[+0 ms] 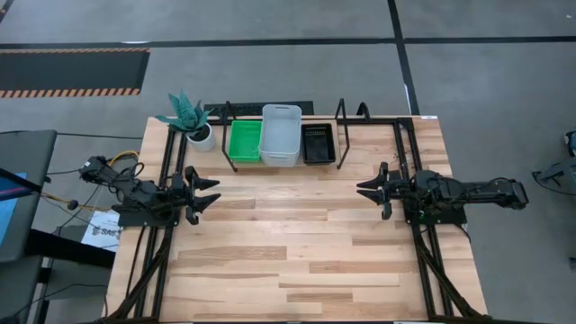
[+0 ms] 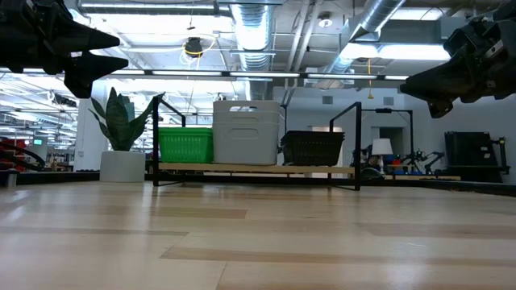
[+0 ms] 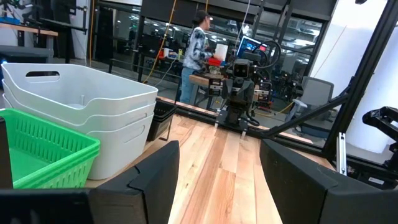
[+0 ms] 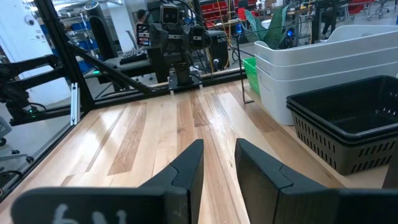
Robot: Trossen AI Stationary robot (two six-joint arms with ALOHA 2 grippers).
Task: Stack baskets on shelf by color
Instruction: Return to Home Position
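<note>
The wooden tabletop [image 1: 297,252] stands on a grey concrete floor [image 1: 270,72] crossed by dark lines. Beyond the tabletop's far left corner lies a hazard-striped mat [image 1: 72,72]. Past its far edge, silver ceiling ducts [image 2: 250,24] and strip lights [image 2: 201,74] hang overhead.

Shelf [image 2: 201,167] holds baskets [image 2: 247,133] — green, white, black.

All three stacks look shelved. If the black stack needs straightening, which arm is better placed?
Right, probably. The black stack sits at the end of the shelf nearer the right claw, which is open and empty. The left claw would have to reach past the green stack and white stack.
</note>
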